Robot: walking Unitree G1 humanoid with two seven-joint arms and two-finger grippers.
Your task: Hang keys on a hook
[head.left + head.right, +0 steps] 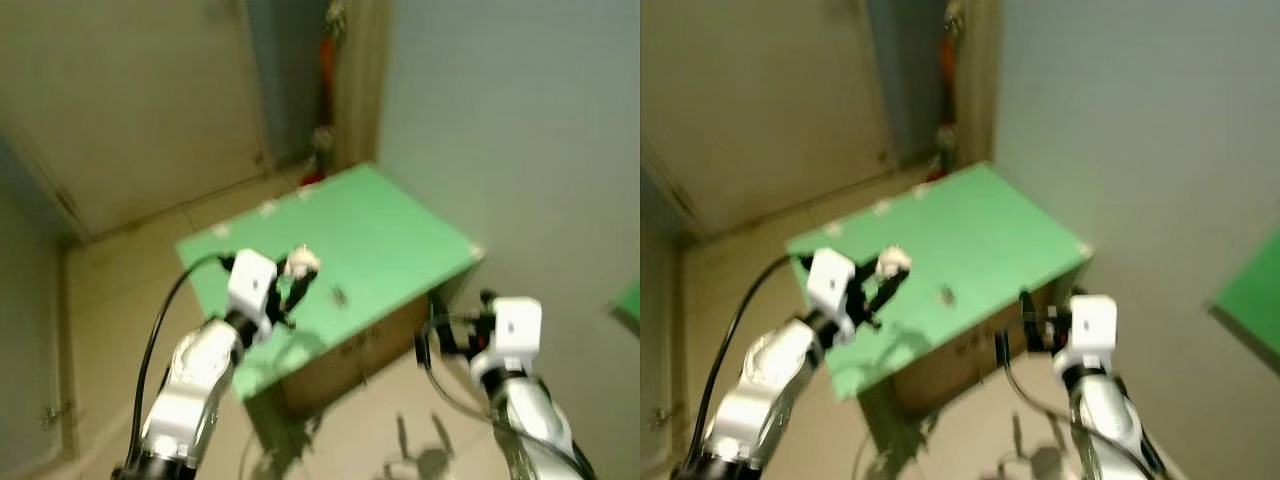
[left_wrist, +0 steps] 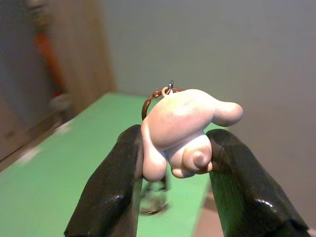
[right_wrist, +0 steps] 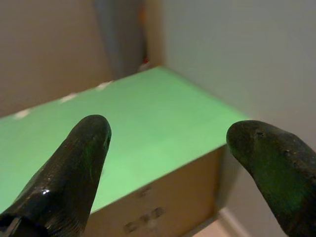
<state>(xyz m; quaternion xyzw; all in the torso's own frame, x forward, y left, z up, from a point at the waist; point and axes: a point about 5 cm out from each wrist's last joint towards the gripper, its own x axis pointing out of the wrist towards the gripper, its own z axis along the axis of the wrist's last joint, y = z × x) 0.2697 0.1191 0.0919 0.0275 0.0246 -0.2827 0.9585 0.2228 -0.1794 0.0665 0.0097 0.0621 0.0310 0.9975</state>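
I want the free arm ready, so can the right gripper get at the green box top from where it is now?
Probably yes. The right gripper is open beside the green box top, near its corner, with nothing between them. The left gripper holds the keychain over the other side.

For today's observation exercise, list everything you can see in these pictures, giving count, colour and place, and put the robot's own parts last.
Charm: one, pale pink, on a brown key ring, clamped in the left gripper above the box top.
Box: one, brown cardboard with a green top, against the wall.
Small dark thing: one, on the green top; too blurred to name.
Door: one, beige, behind the box.
Floor: beige tiles.
Left gripper: black jaws shut on the charm.
Right gripper: black jaws open, beside the box.
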